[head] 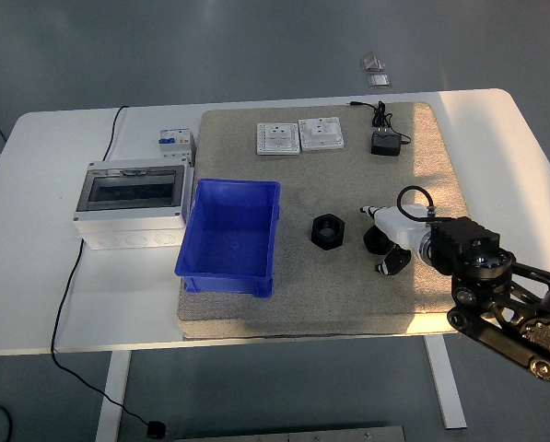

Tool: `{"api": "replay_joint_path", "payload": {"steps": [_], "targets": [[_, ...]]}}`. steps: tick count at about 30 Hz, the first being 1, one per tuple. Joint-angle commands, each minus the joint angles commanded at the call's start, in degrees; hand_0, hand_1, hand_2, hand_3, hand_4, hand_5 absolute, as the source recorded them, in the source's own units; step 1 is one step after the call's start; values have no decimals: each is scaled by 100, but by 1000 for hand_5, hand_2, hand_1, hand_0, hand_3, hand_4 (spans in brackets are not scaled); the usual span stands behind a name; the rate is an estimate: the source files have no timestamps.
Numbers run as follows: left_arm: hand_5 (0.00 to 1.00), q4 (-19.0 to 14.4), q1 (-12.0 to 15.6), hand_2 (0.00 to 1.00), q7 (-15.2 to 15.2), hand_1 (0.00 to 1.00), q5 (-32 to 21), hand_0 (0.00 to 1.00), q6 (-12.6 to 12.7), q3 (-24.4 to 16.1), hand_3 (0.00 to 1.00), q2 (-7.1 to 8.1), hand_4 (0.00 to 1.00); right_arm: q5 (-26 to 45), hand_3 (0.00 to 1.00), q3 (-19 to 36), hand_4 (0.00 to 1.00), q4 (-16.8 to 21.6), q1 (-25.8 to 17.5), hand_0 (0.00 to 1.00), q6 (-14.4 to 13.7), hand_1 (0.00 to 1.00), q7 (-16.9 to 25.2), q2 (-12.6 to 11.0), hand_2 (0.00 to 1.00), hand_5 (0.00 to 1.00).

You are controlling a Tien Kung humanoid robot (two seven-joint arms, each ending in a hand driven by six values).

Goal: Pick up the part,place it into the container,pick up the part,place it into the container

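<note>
The black hex nut part [328,230] lies on the tan mat [367,295], between the blue container [228,236] and the right hand [390,241], which rests on the mat just beside it; its fingers are around another black piece, but whether they are loose or curled cannot be told. Left of the container, touching it, stands a grey breaker box [131,204], while two white socket plates [300,136] and a black adapter [385,143] lie far back, so the stretch from part to container is open, and the white table [44,304] is bare along its near edge
</note>
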Motion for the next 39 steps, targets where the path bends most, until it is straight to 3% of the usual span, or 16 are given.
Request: {"api": "replay_joint_path", "payload": {"steps": [4, 5, 10, 11, 23, 28, 36, 39], "targets": [[998, 0, 0, 704, 1, 727, 10, 750, 2, -7, 793, 2, 855, -45, 758, -25, 763, -18, 11, 455, 30, 425, -21, 3, 707, 110], [998, 0, 1, 703, 1, 725, 14, 749, 3, -10, 792, 3, 855, -61, 557, -32, 451, -26, 14, 398, 44, 353, -28, 4, 471, 2], [998, 0, 2, 703, -1, 725, 27, 749, 7, -16, 792, 6, 855, -149, 557, -42, 451, -56, 24, 398, 70, 353, -29, 4, 471, 2], [998, 0, 2, 700, -2, 725, 25, 749, 8, -15, 791, 7, 855, -169, 534, -37, 334, -60, 26, 396, 67, 336, -22, 3, 437, 2], [998, 0, -3, 698, -15, 723, 11, 744, 27, -16, 789, 16, 853, -490, 532, 166, 294, -118, 133, 373, -91, 306, 203, -21, 446, 2], [998, 0, 6, 698, -16, 723, 16, 744, 33, -25, 789, 18, 853, -214, 532, 183, 294, -97, 311, 373, -699, 306, 751, 139, 446, 2], [998, 0, -6, 698, -2, 721, 84, 743, 39, -63, 788, 9, 852, 573, 528, -592, 299, -241, 946, 381, -2169, 303, 2090, 903, 456, 2], [998, 0, -20, 698, 1, 721, 73, 743, 42, -64, 788, 8, 852, 362, 528, -939, 299, -440, 1161, 381, -2147, 303, 2402, 1122, 456, 2]]}}
